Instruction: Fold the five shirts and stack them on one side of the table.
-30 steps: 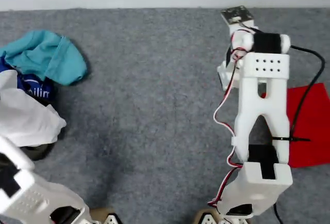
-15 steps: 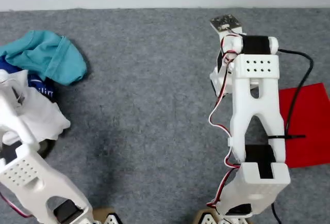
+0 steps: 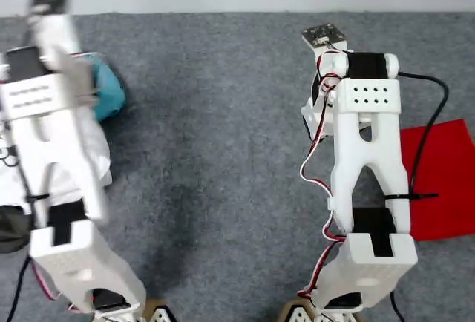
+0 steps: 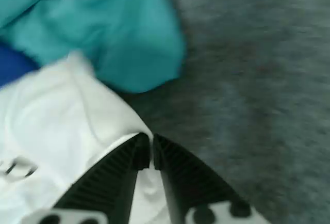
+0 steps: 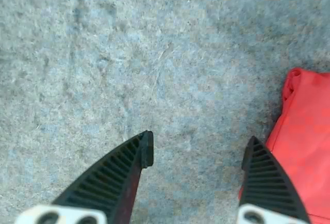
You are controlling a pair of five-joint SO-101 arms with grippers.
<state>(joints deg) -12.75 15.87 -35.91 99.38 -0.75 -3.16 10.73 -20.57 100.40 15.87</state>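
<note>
A heap of shirts lies at the table's left side: a teal shirt, a blue shirt under it, and a white shirt. My left gripper hangs over the heap, its fingers shut at the white shirt's edge with fabric pinched at the tips. A folded red shirt lies flat at the right side. My right gripper stands open over bare carpet, with one finger beside the red shirt's edge.
Grey carpet covers the table, with free room in the middle between the arms. A dark piece of cloth shows at the left edge under the white shirt. A pale wall runs along the far edge.
The left arm has swung up from the near-left corner and now stretches over the shirt heap. The white shirt shifted slightly right. The right arm moved a little to the left, then stopped.
</note>
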